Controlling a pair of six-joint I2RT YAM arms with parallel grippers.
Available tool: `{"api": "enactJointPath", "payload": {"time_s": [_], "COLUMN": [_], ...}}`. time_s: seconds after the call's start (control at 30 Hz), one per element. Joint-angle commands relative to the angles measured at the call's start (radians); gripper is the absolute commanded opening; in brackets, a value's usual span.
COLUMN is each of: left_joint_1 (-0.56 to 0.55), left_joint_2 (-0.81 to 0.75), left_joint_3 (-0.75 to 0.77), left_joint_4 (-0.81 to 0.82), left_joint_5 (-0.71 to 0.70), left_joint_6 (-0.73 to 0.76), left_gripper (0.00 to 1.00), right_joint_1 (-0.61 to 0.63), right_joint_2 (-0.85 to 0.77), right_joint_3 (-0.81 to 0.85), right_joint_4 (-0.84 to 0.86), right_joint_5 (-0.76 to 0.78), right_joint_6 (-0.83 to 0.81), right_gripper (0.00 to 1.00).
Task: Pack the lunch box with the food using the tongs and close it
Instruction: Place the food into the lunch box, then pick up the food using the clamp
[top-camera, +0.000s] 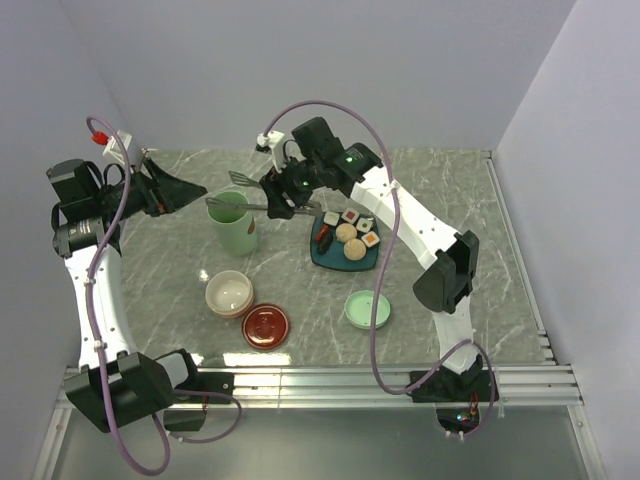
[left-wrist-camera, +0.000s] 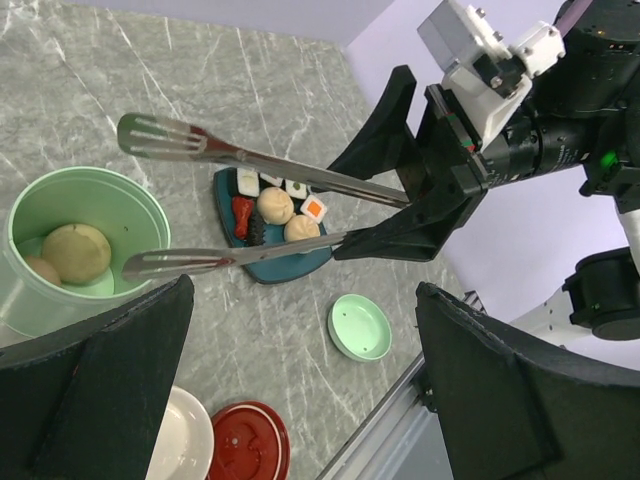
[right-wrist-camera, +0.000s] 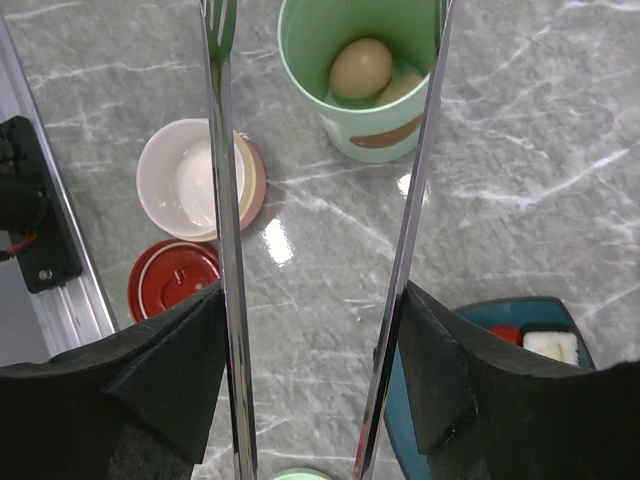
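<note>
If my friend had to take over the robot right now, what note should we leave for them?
Right gripper: holding the tongs, whose arms stand spread above the mint-green pot.
Left gripper: open, holding nothing, off to the left.
Done: two beige balls lie in the pot.
Left to do: the sushi squares, two more balls and a red-and-dark piece are on the teal plate. The cream bowl is empty. The red lid and mint lid lie on the table, so nothing is closed yet.
</note>
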Motion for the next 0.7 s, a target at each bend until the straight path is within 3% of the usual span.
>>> {"api": "enactJointPath", "payload": {"time_s": [0.0, 0.2, 0.67], "left_joint_1": [0.005, 0.007, 0.005], "left_joint_2": [-0.039, -0.030, -0.046], "left_joint_3": [0.020, 0.030, 0.026], "left_joint_4": [0.024, -0.031, -0.048], "left_joint_5": [0.033, 0.012, -0.005], "left_joint_6": [0.022, 0.081, 0.126], "left_gripper": [0.99, 1.00, 0.99], "right_joint_1": [-0.007, -0.058, -0.386], "right_joint_2": [-0.118, -0.300, -0.720], "right_joint_3": [-0.002, -0.221, -0.865], "right_joint_4": [0.025, -0.048, -0.093], "right_joint_5": [0.041, 0.076, 0.104], "right_joint_6": [-0.011, -0.086, -0.154], "right_gripper": [0.71, 0.70, 0.65]}}
